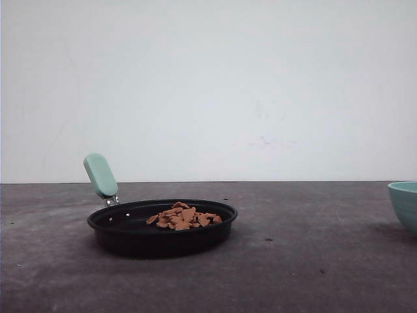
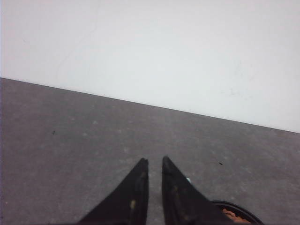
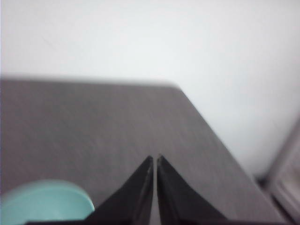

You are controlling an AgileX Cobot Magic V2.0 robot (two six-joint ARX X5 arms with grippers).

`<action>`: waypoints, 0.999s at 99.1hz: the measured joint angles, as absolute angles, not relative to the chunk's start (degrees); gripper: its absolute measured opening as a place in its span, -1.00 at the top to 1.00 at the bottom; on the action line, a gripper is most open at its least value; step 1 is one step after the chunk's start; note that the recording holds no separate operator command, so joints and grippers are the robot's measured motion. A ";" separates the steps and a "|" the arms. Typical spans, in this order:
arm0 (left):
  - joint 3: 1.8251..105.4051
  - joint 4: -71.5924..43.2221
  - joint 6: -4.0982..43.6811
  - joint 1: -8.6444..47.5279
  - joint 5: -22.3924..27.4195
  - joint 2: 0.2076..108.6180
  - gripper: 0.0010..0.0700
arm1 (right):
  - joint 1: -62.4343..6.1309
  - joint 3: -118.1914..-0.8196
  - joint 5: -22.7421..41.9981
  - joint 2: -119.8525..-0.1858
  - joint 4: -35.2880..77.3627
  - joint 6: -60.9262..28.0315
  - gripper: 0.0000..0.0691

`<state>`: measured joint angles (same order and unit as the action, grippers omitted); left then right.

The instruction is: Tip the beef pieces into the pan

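Beef pieces (image 1: 185,216) heaped in pan (image 1: 163,229), lower left of front frame. Teal bowl (image 1: 404,203) at right edge. Left gripper (image 2: 155,161) and right gripper (image 3: 155,157) nearly pressed together, holding nothing.

Teal bowl (image 1: 405,203) was cut off by the front view's right edge, only its left part in frame. In the left wrist view the pan (image 2: 239,209) was clipped at the frame edge and partly hidden behind the left hand (image 2: 155,161); beef pieces (image 2: 231,215) barely showed. Right wrist view was blurred throughout; the bowl (image 3: 44,201) there was cropped and soft-edged.
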<state>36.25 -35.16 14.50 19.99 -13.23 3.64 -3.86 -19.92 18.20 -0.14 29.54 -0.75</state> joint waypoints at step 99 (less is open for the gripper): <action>36.25 -35.14 14.39 20.01 -13.37 3.64 0.95 | -2.55 -3.90 -2.83 -0.32 19.33 2.79 0.96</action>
<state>36.25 -35.14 14.39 20.01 -13.37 3.64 -2.55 -3.90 -2.83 -0.32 19.33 2.79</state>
